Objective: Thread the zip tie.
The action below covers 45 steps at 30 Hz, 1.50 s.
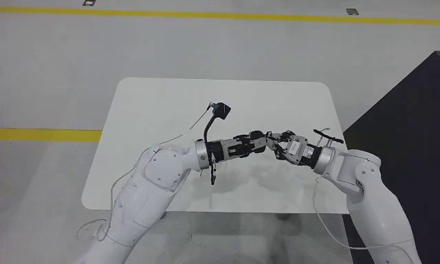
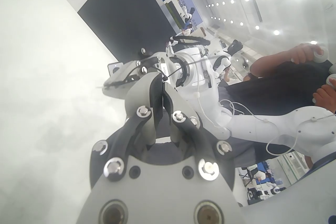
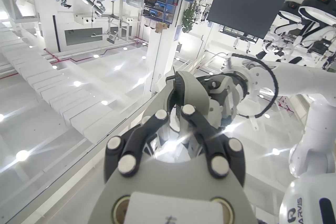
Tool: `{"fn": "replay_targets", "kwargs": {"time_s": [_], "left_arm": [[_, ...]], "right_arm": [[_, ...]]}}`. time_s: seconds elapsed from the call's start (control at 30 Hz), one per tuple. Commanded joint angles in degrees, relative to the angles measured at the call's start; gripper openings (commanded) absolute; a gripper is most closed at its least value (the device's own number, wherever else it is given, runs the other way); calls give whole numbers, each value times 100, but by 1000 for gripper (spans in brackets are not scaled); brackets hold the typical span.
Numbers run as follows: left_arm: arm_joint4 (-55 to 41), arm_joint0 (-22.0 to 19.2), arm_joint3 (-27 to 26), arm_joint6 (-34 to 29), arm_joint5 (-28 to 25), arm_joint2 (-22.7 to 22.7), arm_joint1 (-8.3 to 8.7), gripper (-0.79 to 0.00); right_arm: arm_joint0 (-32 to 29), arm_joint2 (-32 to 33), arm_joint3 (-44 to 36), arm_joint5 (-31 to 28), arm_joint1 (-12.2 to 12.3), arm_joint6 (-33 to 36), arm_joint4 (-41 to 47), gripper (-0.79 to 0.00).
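Both grippers meet tip to tip above the middle of the white table (image 1: 172,119). My left gripper (image 2: 162,79) (image 1: 267,144) is shut, and a thin black zip tie (image 2: 176,71) runs out from between its fingertips toward the other arm's wrist. My right gripper (image 3: 175,81) (image 1: 278,147) is shut too, with a short black stub of the zip tie (image 3: 169,77) sticking out at its fingertips. The stretch of tie between the two grippers shows as a thin black line in the left wrist view. In the top view the tie is too thin to make out.
The table's bare surface spreads all round the grippers. A dark panel (image 1: 412,106) stands along the table's right side. A black cable with a small dark box (image 1: 221,111) arches up from the left wrist.
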Motion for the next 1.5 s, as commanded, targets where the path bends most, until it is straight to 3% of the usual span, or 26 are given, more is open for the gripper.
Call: {"fn": "replay_targets", "kwargs": {"time_s": [0.0,0.7,1.47], "left_arm": [[-9,5,13,-5,4,-2,1,-785],[508,-134,102,-227,279,290,-18,-785],[304,-145,284,-96,522,164,-26,-785]], "right_arm": [[4,67,-1,-45,8,30,-7,-785],[-77,219,-159,-136,55,139,75,-785],[-215,490,-231,-91,117,425,166,-785]]}}
